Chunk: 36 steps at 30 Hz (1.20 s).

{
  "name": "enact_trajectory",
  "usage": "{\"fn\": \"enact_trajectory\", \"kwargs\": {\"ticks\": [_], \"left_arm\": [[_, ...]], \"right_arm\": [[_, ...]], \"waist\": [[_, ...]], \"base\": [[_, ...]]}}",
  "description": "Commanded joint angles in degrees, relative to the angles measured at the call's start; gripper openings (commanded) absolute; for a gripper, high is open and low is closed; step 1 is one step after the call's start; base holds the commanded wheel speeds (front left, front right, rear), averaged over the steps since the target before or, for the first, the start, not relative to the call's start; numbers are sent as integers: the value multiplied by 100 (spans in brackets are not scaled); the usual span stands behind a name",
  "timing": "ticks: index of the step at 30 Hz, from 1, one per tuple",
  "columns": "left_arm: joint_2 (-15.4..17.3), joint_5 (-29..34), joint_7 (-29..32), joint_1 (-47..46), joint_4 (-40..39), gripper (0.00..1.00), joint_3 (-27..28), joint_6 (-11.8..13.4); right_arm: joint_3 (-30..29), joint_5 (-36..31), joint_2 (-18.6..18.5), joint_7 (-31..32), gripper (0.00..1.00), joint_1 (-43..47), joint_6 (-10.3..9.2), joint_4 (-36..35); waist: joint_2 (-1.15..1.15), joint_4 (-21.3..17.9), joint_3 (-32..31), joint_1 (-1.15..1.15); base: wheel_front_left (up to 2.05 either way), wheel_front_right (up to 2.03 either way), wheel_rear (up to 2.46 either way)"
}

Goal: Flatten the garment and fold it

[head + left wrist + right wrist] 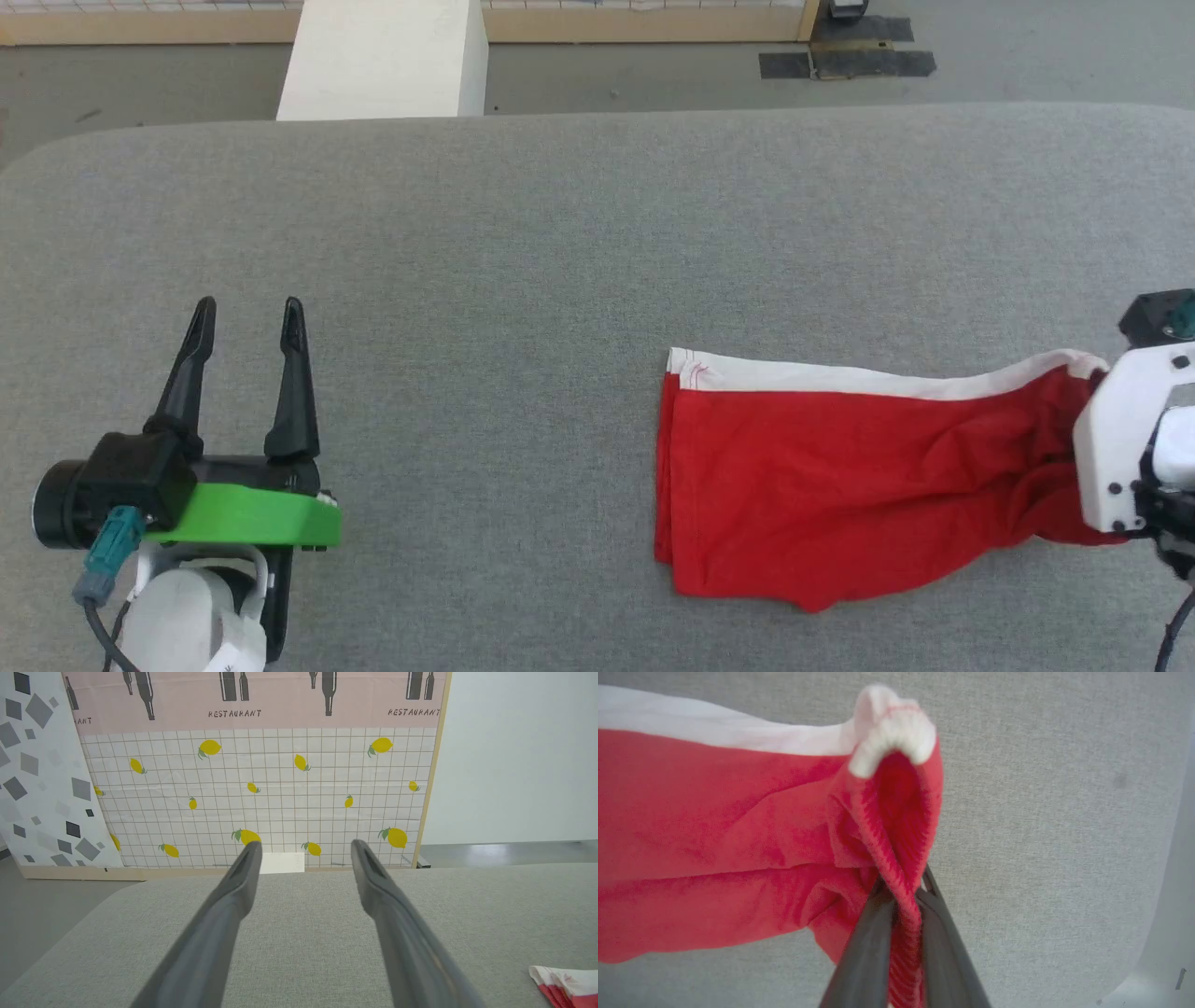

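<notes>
I am looking down from the head camera at a grey table with a bright red garment on it. All positions below are given from the garment.

The garment lies on the table as a long band running left to right. A white trim strip runs along its far edge. Its left end lies flat and ends in a straight, squared edge. Toward its right end the cloth gathers into creases and rises slightly off the table.

The right gripper is at that right end. In the right wrist view its two dark fingers are pressed nearly together on a pinch of red cloth, just below the bunched white trim corner. I judge this a firm hold on the garment's right end.

The left gripper is well apart from the garment, off to its left, over bare table. Its fingers stand wide apart and hold nothing. In the left wrist view, the garment's white-and-red left corner shows low and to the right of these fingers.

The relation that matters is that the garment's long axis points from the right gripper straight toward the left one. I judge the held right end is the right arm's to fold over, by moving left. The creases near the right end come from the right gripper lifting it; flattening is already done.
</notes>
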Motion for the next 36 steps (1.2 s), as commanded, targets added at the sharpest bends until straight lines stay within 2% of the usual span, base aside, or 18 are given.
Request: {"fn": "enact_trajectory", "kwargs": {"ticks": [1,6,10,16,29,30,31,32,36], "left_arm": [[-29,31,-21,76,6,100,22,-30],[-121,72,-21,183,-28,100,45,-54],[-183,99,-21,210,-61,100,59,-71],[-249,90,-21,151,-39,100,29,-105],[-247,97,-22,108,40,100,-46,-149],[-253,96,-22,105,50,100,-51,-151],[-256,96,-22,106,60,100,-54,-152],[-260,97,-22,110,71,100,-55,-153],[-247,106,-22,146,89,100,-33,-157]], "right_arm": [[81,242,86,235,0,136,-11,-289],[434,788,433,899,0,445,-11,-1360],[812,888,855,802,0,450,-11,-1486],[1479,813,1263,285,0,124,-11,-791],[2464,776,1543,-695,0,-703,-11,1166],[2537,773,1547,-802,9,-751,-11,1251],[2578,799,1549,-891,48,-780,-11,1307],[2635,849,1551,-1002,100,-815,-11,1351],[2966,1040,1554,-1274,100,-969,-11,1278]], "waist": [[0,41,-66,0],[0,56,-128,0],[0,63,-118,0],[0,169,-61,0],[0,365,66,0],[0,373,69,0],[0,375,68,0],[0,372,64,0],[0,296,27,0]], "base": [[0,0,0],[0,0,0],[0,0,0],[0,0,0],[0,0,0],[0,0,0],[0,0,0],[0,0,0],[0,0,0]]}}
